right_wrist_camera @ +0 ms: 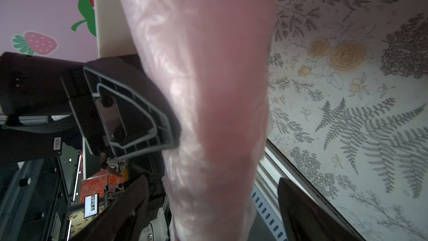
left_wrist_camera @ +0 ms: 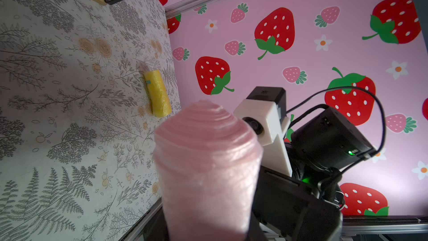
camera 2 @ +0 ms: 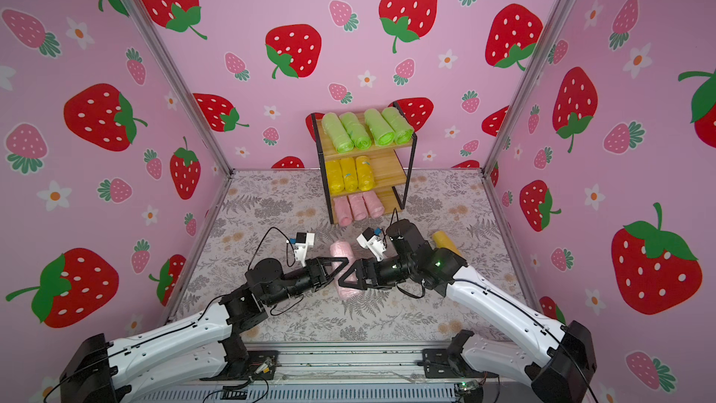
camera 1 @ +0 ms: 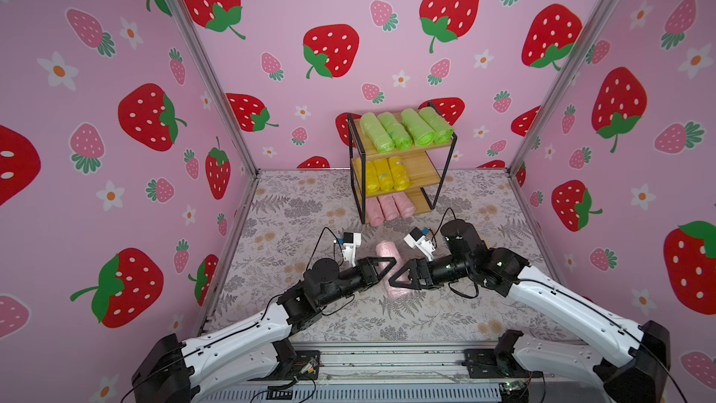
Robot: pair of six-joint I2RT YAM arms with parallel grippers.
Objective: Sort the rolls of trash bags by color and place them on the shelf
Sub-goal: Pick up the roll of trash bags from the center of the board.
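A pale pink roll of trash bags point(camera 1: 387, 251) point(camera 2: 343, 251) is held above the table between both arms. My left gripper point(camera 1: 389, 267) point(camera 2: 341, 265) is shut on it, and the roll point(left_wrist_camera: 206, 170) takes up the lower middle of the left wrist view. My right gripper point(camera 1: 403, 277) point(right_wrist_camera: 213, 205) stands open, with its fingers point(right_wrist_camera: 129, 205) apart on either side of the roll point(right_wrist_camera: 208, 89). The shelf point(camera 1: 351, 157) point(camera 2: 318, 157) stands at the back. It holds several green rolls point(camera 1: 405, 131) on top, three yellow rolls point(camera 1: 383, 174) in the middle and three pink rolls point(camera 1: 389, 207) at the bottom.
One yellow roll point(camera 2: 445, 242) point(left_wrist_camera: 157, 93) lies on the floral table cover behind my right arm, near the right wall. Strawberry-print walls enclose the table on three sides. The right part of the shelf's middle and bottom boards is bare wood.
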